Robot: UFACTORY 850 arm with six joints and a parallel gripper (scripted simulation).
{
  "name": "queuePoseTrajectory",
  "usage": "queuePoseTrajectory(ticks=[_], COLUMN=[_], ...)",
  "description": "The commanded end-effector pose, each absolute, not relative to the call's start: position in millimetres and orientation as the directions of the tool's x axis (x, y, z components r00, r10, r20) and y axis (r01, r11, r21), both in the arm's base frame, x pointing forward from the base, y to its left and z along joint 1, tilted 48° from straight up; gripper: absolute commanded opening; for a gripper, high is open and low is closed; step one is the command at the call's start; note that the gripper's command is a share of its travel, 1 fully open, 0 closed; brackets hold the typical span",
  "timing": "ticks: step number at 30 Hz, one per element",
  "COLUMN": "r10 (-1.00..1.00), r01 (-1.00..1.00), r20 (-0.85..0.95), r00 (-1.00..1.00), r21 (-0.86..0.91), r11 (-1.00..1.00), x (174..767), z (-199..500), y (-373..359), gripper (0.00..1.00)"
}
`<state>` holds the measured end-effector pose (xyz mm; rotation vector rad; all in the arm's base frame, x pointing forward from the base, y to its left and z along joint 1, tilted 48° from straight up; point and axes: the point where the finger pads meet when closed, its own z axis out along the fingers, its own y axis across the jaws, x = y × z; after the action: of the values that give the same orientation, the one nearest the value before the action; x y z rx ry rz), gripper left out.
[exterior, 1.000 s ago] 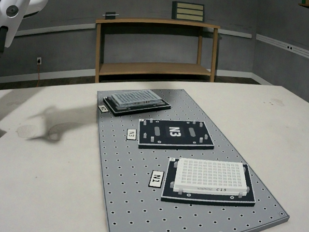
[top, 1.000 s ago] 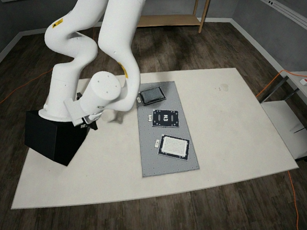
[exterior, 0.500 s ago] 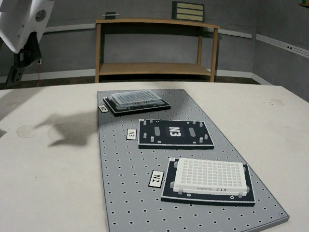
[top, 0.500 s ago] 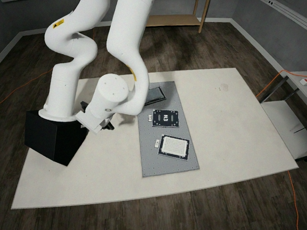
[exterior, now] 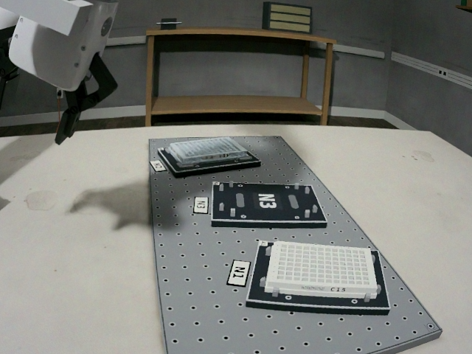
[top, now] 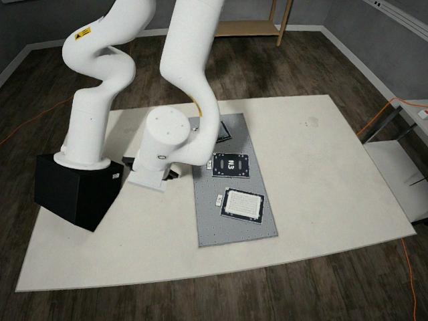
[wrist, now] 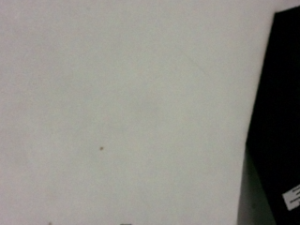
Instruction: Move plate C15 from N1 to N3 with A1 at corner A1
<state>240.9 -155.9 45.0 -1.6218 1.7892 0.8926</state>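
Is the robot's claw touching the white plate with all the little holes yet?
Apart. The exterior view shows the open claw hanging over the bare table, off the grey deck, while plate C15 sits far away on nest N1.

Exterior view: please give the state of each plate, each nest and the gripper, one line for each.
Plate C15: white, flat on nest N1.
Clear plate: seated on the far nest; labels unreadable.
Nest N3: unoccupied, locators free.
Gripper: open, holding nothing, raised above the table left of the deck.
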Motion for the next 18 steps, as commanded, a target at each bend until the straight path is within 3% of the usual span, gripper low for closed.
queuePoseTrajectory(ticks=[1,18], r10=[-0.627,-0.638], r01=[-1.000,-0.895], r20=[-0.779,-0.642], r00=[0.002,0.425], r21=[-0.008,-0.406], r11=[0.007,-0.188], x=[255.9,317.6], z=[42.7,36.0], y=[-159.4,-174.2], gripper=[1.00,1.00])
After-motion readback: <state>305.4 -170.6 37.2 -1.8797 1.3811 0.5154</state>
